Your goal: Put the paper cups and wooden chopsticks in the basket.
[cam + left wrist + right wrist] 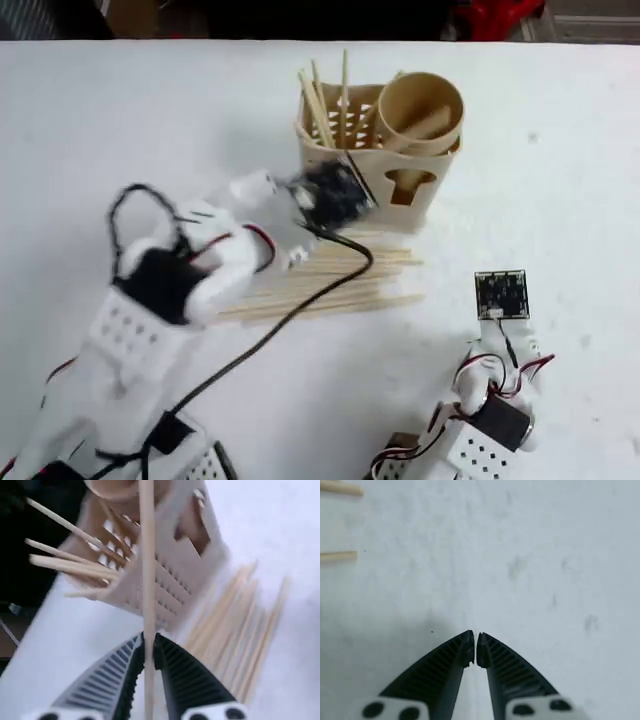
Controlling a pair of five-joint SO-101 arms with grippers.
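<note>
The left claw [149, 639] pinches one chopstick [147, 555] beside the basket [380, 197]; it may hit the rim and slip. The right claw [474, 647] is closed on nothing.

Bright, even light, seemingly from overhead, washes the white table [560, 150] nearly to glare. A soft shadow lies beside the right gripper [474, 649]. The basket [175, 590] appears blurred.

Tan basket [400, 190] stands upright on the tabletop, with slotted walls and a cut-out handle hole. Brown paper cups [420, 108], apparently nested, sit tilted inside it. Standing chopsticks [322, 100] lean in its other side. Loose chopstick pile [330, 285] lies flat just in front. Single chopstick [147, 555] is pinched in the left gripper [149, 642], near the basket wall.
</note>
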